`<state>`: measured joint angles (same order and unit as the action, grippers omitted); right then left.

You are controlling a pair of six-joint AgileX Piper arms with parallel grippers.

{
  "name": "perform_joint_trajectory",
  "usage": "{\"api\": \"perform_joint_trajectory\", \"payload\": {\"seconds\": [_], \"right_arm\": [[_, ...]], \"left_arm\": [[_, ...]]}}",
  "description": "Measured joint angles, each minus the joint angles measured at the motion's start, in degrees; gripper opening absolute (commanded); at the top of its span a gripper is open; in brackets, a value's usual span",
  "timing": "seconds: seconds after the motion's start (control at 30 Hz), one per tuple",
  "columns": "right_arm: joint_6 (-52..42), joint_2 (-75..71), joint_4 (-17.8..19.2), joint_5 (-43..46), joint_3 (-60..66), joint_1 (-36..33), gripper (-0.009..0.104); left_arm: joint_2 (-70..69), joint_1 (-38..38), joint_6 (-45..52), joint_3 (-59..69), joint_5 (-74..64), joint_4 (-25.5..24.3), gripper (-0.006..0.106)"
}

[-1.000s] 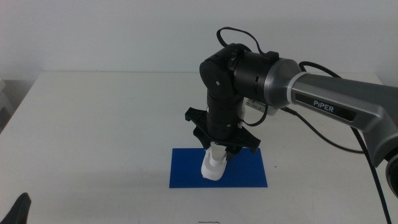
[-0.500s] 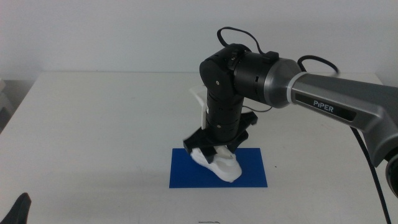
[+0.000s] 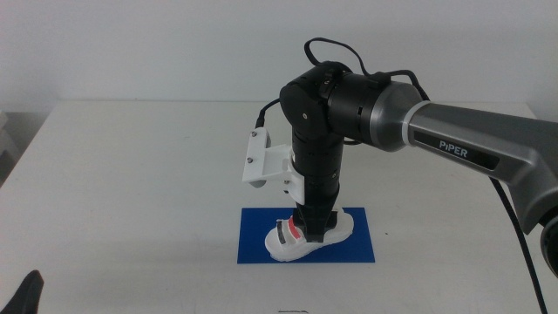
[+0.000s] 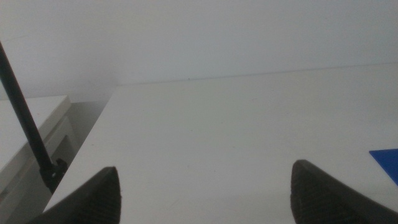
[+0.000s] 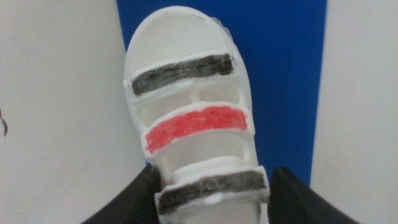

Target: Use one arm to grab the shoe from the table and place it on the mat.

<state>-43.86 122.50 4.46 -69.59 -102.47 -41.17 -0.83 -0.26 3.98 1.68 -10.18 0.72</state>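
Observation:
The right arm (image 3: 453,131) reaches in from the right and points straight down over the bright-blue mat (image 3: 353,249). Its gripper (image 3: 312,228) is shut on the middle of the white shoe (image 3: 296,242). The shoe is held sole-down just above the mat, straps up. In the right wrist view the shoe (image 5: 189,118) shows two dark grey straps and one red strap. The jaws of the gripper (image 5: 214,186) press on both sides of the shoe's middle, with the mat (image 5: 280,74) beneath. The left gripper (image 4: 205,171) waits open and empty at the near left (image 3: 26,292).
The white table (image 3: 131,192) stretches around the mat. A white camera mount (image 3: 261,160) sticks out from the right arm's wrist, to the left. A corner of the mat (image 4: 387,160) shows in the left wrist view. The table's left edge (image 4: 93,134) borders a lower white unit.
The right wrist has rotated. The shoe has turned from heel toward the camera to toe at the left, straps up. The left arm has not moved.

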Motion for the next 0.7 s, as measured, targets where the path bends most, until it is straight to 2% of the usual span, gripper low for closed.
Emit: {"api": "perform_joint_trajectory", "payload": {"seconds": [0.1,0.27,0.43,0.7], "right_arm": [[0.4,0.0,-0.1,0.0,0.0,0.0,0.007],[8.4,0.0,-0.1,2.7,0.0,0.0,-0.001],[12.7,0.0,-0.1,4.8,0.0,0.0,-0.001],[13.2,0.6,-0.1,4.9,0.0,0.0,-0.001]], "left_arm": [[0.0,0.0,0.0,0.0,0.0,0.0,0.094],[0.0,0.0,0.0,0.0,0.0,0.0,0.094],[0.0,0.0,0.0,0.0,0.0,0.0,0.094],[0.0,0.0,0.0,0.0,0.0,0.0,0.094]]}}
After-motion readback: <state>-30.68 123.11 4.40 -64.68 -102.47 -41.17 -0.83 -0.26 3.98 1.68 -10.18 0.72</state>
